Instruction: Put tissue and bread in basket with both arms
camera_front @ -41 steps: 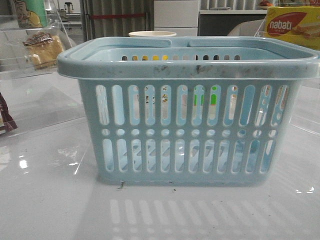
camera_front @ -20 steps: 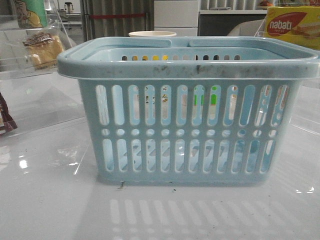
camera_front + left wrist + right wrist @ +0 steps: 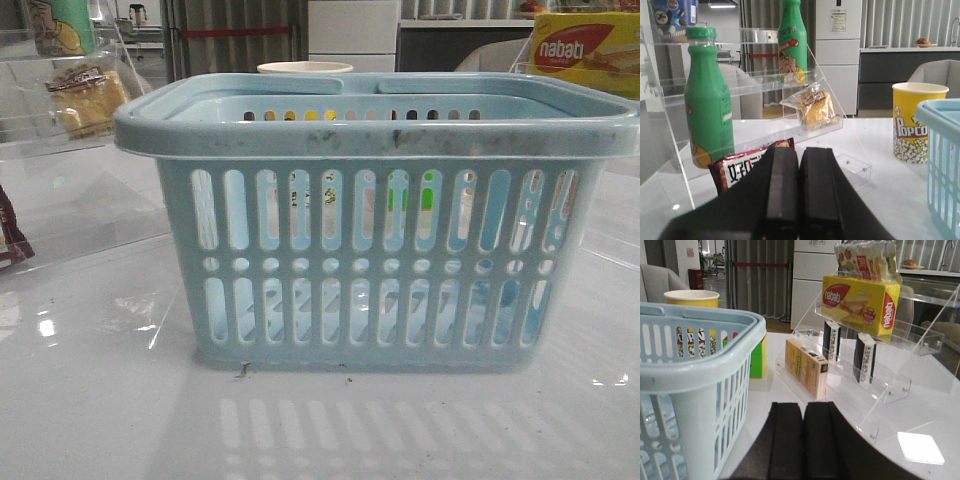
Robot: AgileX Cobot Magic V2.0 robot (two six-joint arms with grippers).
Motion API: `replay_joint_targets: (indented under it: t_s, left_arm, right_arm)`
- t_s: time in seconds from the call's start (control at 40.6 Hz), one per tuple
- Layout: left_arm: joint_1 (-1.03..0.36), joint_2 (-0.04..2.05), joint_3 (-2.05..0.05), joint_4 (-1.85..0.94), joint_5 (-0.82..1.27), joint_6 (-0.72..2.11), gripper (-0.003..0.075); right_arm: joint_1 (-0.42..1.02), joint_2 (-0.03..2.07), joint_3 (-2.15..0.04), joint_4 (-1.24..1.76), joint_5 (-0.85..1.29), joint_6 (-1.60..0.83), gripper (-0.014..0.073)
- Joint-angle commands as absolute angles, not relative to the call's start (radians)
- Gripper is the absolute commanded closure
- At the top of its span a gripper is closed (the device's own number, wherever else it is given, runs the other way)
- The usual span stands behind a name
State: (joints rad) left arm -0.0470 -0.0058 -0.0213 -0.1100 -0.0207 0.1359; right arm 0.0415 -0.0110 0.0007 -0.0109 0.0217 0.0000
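Bread (image 3: 814, 106) on shelf beyond closed left gripper (image 3: 799, 192), basket (image 3: 944, 165) beside.

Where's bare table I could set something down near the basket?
Free: the table in front of the basket, and the strip between it and the popcorn cup. Crowded: both acrylic shelves, with the bread on the left one.

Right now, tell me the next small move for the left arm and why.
Probably open the left gripper and ease it toward the bread. Its fingers are pressed together on nothing, and the wrapped bread sits untouched on the clear acrylic shelf straight ahead, beyond the red snack packet. The basket has no bread showing.
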Motion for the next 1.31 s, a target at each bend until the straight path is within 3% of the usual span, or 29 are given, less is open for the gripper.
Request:
replay_joint_targets:
  t_s: [0.0,0.567,0.912,1.282]
  left_arm:
    - [-0.041,-0.022,-0.123,-0.121,-0.119,0.134,0.0626]
    - [-0.041,0.289,-0.708,-0.127,0.333,0.134,0.0626]
    - [-0.041,0.448,-0.731,-0.13,0.558,0.134,0.0626]
    - [-0.041,0.532,-0.731,-0.13,0.614,0.134,0.0626]
  right_arm:
    - [0.036,-0.029,-0.106,-0.012,-0.048,-0.006,0.0534]
    - [0.036,0.331,-0.682,-0.012,0.412,-0.006,0.0534]
    - [0.036,0.514,-0.718,-0.012,0.576,-0.006,0.0534]
    - [0.036,0.626,-0.717,-0.014,0.646,-0.006,0.0534]
